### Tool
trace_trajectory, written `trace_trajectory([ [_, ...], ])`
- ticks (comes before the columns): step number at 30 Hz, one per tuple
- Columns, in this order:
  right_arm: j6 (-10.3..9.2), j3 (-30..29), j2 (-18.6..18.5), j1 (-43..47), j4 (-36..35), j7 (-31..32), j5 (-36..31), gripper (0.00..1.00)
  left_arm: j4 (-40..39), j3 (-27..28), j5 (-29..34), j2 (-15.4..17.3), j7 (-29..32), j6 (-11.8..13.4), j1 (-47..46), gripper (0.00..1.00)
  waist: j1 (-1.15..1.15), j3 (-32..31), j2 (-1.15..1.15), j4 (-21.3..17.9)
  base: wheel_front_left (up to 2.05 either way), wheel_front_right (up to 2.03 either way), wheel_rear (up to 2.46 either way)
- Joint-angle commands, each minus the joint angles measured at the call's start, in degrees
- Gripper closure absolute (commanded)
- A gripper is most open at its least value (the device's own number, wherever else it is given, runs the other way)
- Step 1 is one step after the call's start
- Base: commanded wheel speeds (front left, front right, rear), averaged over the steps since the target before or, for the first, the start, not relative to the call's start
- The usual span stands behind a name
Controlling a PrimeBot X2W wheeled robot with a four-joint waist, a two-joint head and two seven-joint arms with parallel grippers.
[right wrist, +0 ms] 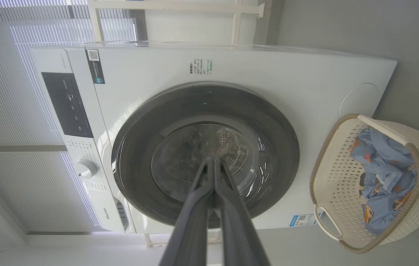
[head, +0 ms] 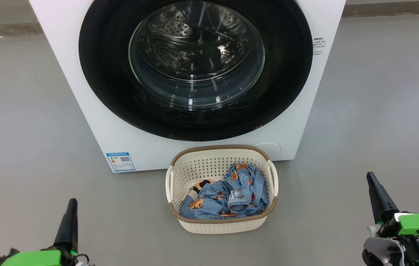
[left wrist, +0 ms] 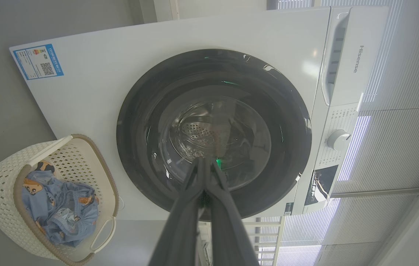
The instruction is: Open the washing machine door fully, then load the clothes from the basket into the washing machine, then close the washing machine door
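Where the grey floor (head: 24, 122) runs to the near left, the left pincer (head: 72, 202) points toward the far side. Its two dark fingers are pressed together with nothing between them, and it hangs above the floor, well apart from everything else.

To its right and farther off, a blue label sticker (head: 120, 162) sits on the low left corner of the white washing machine (head: 80, 96), which stands on the floor at the far middle. The washing machine door (head: 98, 74), a glossy black ring nearly as wide as the machine, lies shut and flush with the front. Through its bulging glass window (head: 194, 74) the perforated steel drum can be made out. In the left wrist view, a round control knob (left wrist: 337, 139) shows on the panel above the door.

Just in front of the machine, below the door and a little right of centre, stands the cream basket (head: 220, 226) with its brown rim and white side handles. The clothes (head: 227, 197), light-blue fabric printed with small orange and brown figures, lie crumpled inside it, heaped toward its near and right sides.

At the near right, the right pincer (head: 370, 176) tilts slightly leftward, fingers closed tip to tip on nothing, apart from the basket.
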Motion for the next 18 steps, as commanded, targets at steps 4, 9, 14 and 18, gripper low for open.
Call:
trace_trajectory([
  [4,0.34,1.22,-0.25,-1.44,-1.4,0.49,-0.51,1.0,-1.16,1.85,-0.3,0.51,0.0,-0.39,-0.91,1.0,0.0,0.0,0.0,0.0,0.0,0.0,0.0],
  [9,0.34,1.2,-0.23,-1.44,-1.4,0.51,-0.53,1.0,-1.16,1.85,-0.3,0.51,0.0,-0.39,-0.91,1.0,0.0,0.0,0.0,0.0,0.0,0.0,0.0],
  [14,0.0,-0.01,0.74,0.37,1.98,-0.09,-0.22,0.0,1.86,-0.32,-0.08,-0.25,-0.07,0.1,0.52,0.0,0.0,0.01,0.0,0.0,0.0,0.0,0.0],
  [18,0.01,0.28,0.73,-0.09,1.61,-0.57,0.0,0.0,1.59,-0.56,-0.76,-0.22,-0.57,0.11,0.04,0.0,0.07,-0.02,0.0,0.03,0.0,0.0,0.0],
])
